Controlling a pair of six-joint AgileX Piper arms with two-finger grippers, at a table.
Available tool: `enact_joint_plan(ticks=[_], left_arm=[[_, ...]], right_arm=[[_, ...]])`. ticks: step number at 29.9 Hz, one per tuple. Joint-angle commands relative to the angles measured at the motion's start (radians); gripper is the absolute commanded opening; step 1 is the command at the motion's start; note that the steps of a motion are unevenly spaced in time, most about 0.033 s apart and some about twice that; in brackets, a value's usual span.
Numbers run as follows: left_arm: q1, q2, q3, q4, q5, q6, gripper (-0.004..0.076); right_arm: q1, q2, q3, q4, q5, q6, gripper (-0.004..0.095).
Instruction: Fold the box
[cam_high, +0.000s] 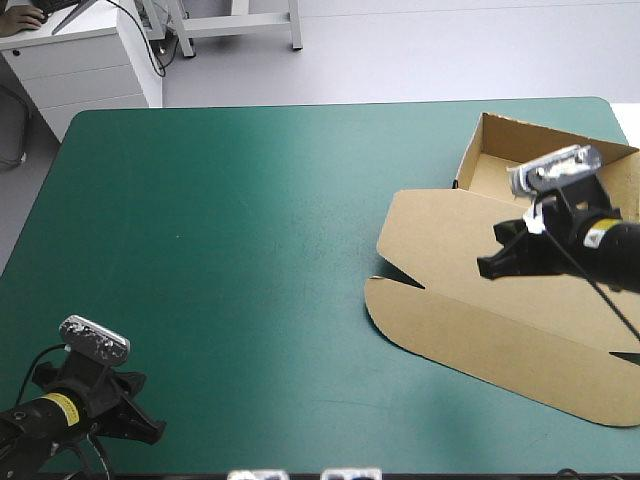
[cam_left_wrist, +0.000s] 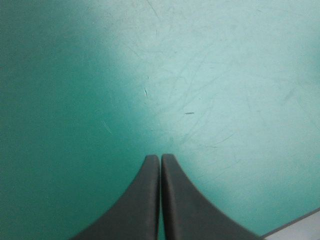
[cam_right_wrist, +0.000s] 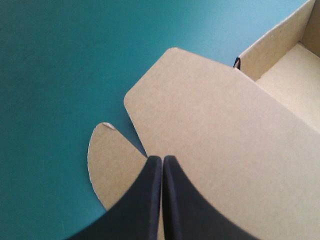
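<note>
Right end effector (cam_high: 488, 267), fingers together, empty, hovering over flat lid of box (cam_high: 470, 310); left end effector (cam_high: 153, 432), likewise closed, lying well apart.

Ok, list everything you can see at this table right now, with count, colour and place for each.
box, a cut sheet of brown board: one, brown, on the table's right side; open tray with raised walls toward the far right corner, lid flat toward the near edge.
table cover: one, teal-green, under everything.
left gripper: one, black fingers, shut, over bare cover by the near left corner.
right gripper: one, black fingers, shut, above the box's flat lid.
</note>
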Motion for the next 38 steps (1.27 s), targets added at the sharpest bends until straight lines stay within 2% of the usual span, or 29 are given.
enact_joint_plan(ticks=[1, 11, 20, 27, 38], left_arm=[[0.0, 0.003, -0.021, -0.004, -0.059, -0.004, -0.0008], [0.0, 0.003, 0.028, -0.029, -0.062, -0.004, -0.0008], [0.0, 0.003, 0.118, -0.061, -0.107, -0.004, -0.0008], [0.0, 0.003, 0.145, -0.059, -0.163, -0.004, -0.0008], [0.0, 0.003, 0.145, -0.052, -0.148, -0.002, -0.0008]], right_arm=[[0.004, -0.138, 0.151, -0.004, -0.128, -0.002, -0.0008], [0.004, -0.431, 0.515, -0.022, -0.169, -0.019, -0.001], [0.004, -0.628, 0.691, -0.022, -0.202, -0.02, -0.0014], [0.004, -0.678, 0.749, -0.02, -0.2, -0.009, -0.0014], [0.004, -0.678, 0.768, -0.018, -0.191, -0.009, -0.0014]])
